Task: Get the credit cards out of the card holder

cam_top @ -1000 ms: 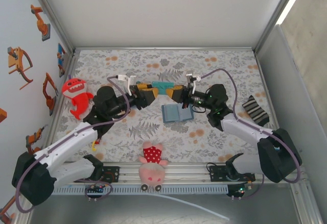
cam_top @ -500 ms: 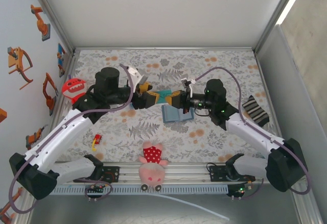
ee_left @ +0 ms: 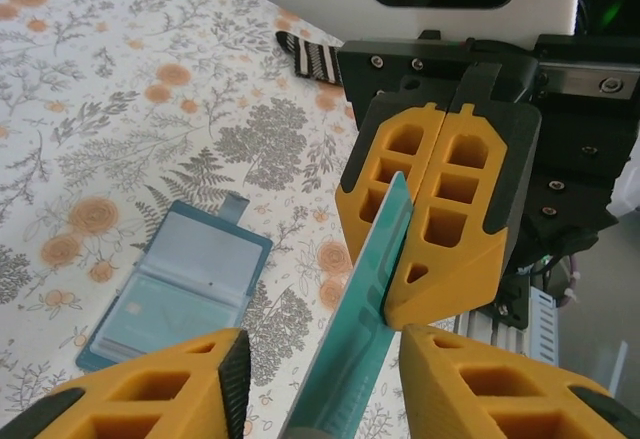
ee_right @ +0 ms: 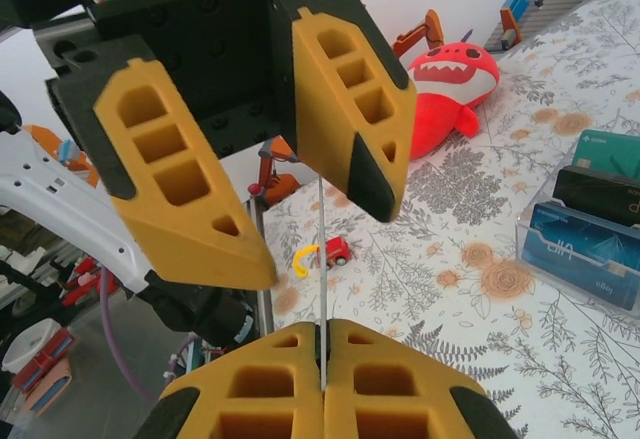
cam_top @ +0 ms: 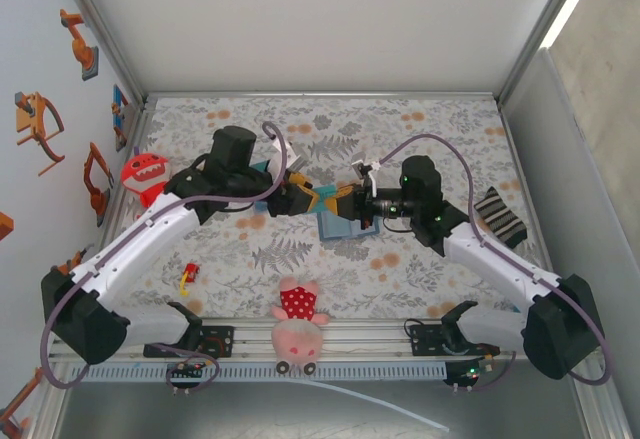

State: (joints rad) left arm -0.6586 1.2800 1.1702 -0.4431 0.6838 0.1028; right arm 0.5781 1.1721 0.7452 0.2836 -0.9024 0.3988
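Observation:
A teal credit card [cam_top: 323, 194] hangs on edge in the air between my two grippers. My right gripper [cam_top: 348, 202] is shut on one end of it; the pinch is plain in the right wrist view [ee_right: 322, 337]. My left gripper [ee_left: 320, 337] straddles the card's [ee_left: 372, 289] other end, with a gap on each side of it. The slate-blue card holder [cam_top: 346, 224] lies open and flat on the flowered cloth just below the grippers, also in the left wrist view [ee_left: 178, 287].
A pink plush toy [cam_top: 298, 321] sits at the near edge, a red shark plush [cam_top: 143, 176] at the left wall, a striped sock [cam_top: 499, 216] at the right. A small red toy [cam_top: 187, 277] lies front left. A clear box of teal, black and blue cards stands beside the shark.
My left arm has swung in toward the centre and its jaws have narrowed around the card's free end. My right gripper has kept its hold and shifted slightly nearer.

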